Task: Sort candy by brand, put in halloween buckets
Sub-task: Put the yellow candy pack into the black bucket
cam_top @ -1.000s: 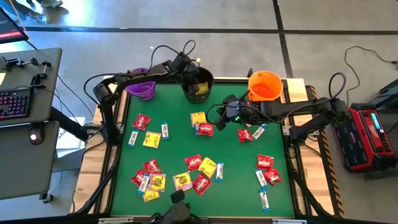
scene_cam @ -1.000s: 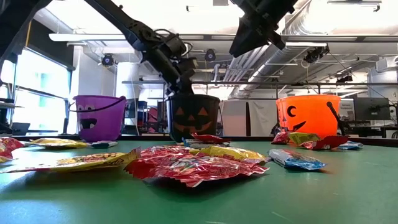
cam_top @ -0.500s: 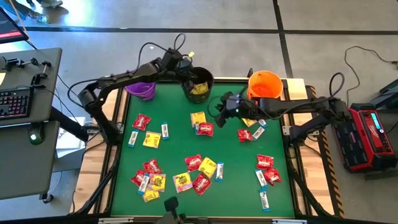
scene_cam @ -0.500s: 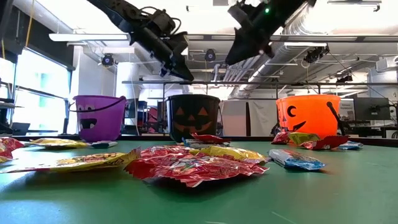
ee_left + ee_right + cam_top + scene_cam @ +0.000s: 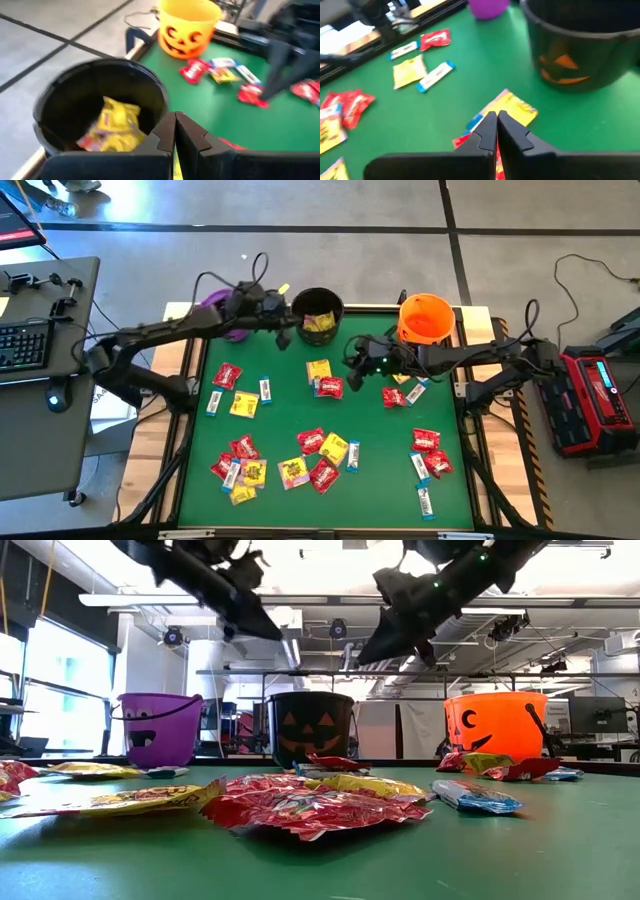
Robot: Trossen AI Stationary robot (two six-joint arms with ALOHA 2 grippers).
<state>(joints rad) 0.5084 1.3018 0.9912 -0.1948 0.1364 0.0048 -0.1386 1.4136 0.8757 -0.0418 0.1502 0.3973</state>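
Three buckets stand upright along the far edge: black bucket point(image 5: 318, 314) in the middle with yellow packets point(image 5: 116, 125) inside, purple bucket point(image 5: 159, 729) off to its left, orange bucket point(image 5: 425, 319) to its right, looks empty. Rest of the candy point(image 5: 322, 459), red, yellow and white-blue, lies flat, scattered in front of the black one.

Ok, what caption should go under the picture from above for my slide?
Two shut grippers, left gripper and right gripper, hover near the black bucket over candy scattered across the green table.

Bare felt point(image 5: 280, 415) mid-table passable; candy clusters point(image 5: 320, 455) block front; buckets point(image 5: 318, 314) line rear.
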